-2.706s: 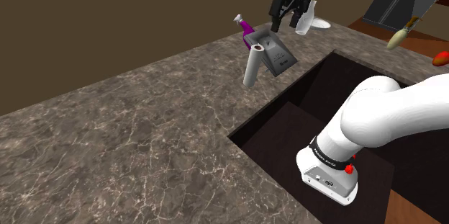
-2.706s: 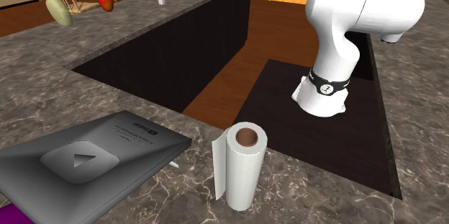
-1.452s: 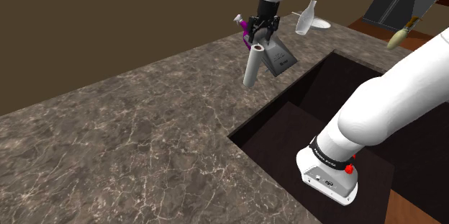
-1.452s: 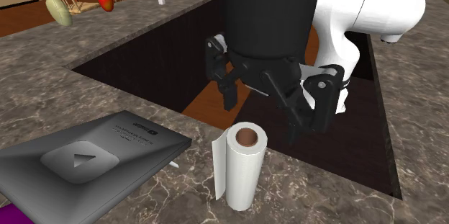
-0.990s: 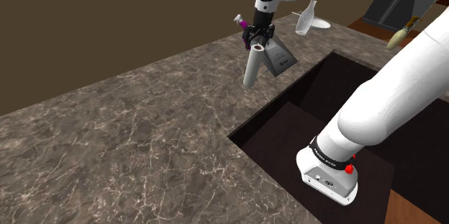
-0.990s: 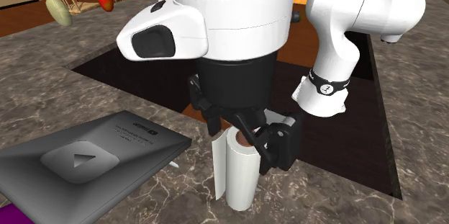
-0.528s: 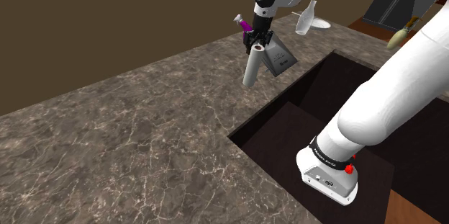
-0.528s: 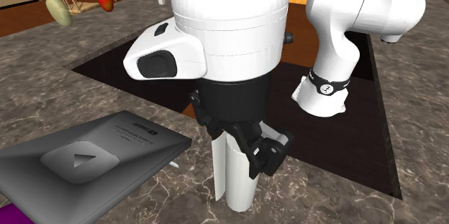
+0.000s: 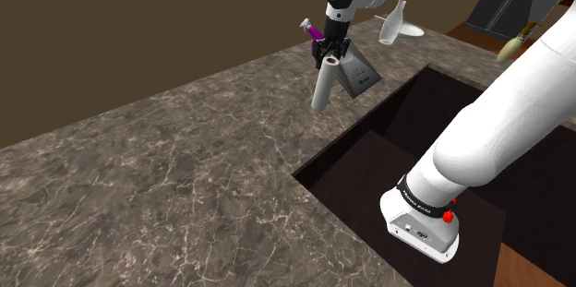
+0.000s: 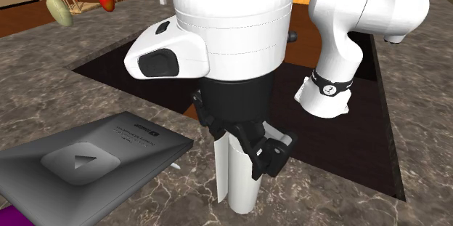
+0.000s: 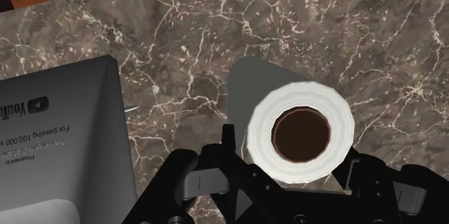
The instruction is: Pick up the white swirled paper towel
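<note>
White paper towel roll (image 10: 241, 181), brown core, lower middle; dark brown countertop (image 10: 43, 79) veined in white; grey plaque (image 10: 80, 163), pale lettering, lower left; black gripper (image 10: 243, 144).

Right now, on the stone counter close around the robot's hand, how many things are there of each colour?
White: 1, the paper towel roll
Grey: 1, the flat plaque
Purple: 1, the bottle
Total: 3
</note>
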Motion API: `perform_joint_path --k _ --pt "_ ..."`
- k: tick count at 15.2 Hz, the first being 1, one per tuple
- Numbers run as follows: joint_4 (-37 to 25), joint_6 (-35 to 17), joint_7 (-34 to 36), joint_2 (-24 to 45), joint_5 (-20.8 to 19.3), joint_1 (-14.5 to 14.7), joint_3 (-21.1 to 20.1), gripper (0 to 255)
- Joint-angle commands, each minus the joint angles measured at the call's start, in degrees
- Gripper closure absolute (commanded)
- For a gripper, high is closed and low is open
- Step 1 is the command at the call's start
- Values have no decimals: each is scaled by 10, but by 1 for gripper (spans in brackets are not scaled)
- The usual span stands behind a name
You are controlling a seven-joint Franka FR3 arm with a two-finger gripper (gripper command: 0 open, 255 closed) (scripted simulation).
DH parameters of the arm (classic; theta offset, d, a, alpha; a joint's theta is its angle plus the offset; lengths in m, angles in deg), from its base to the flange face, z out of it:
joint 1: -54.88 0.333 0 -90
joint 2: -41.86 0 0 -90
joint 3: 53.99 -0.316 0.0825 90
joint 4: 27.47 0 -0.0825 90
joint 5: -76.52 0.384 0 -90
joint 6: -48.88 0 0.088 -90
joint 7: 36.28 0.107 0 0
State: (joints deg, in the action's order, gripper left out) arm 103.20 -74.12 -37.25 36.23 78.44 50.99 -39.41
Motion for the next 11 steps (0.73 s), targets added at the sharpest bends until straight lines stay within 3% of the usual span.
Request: perform_joint_path --k 1,11 --pt "-6 12 2 -6 -2 0 -1 255" --pt "-54 90 12 -36 -10 0 -4 255"
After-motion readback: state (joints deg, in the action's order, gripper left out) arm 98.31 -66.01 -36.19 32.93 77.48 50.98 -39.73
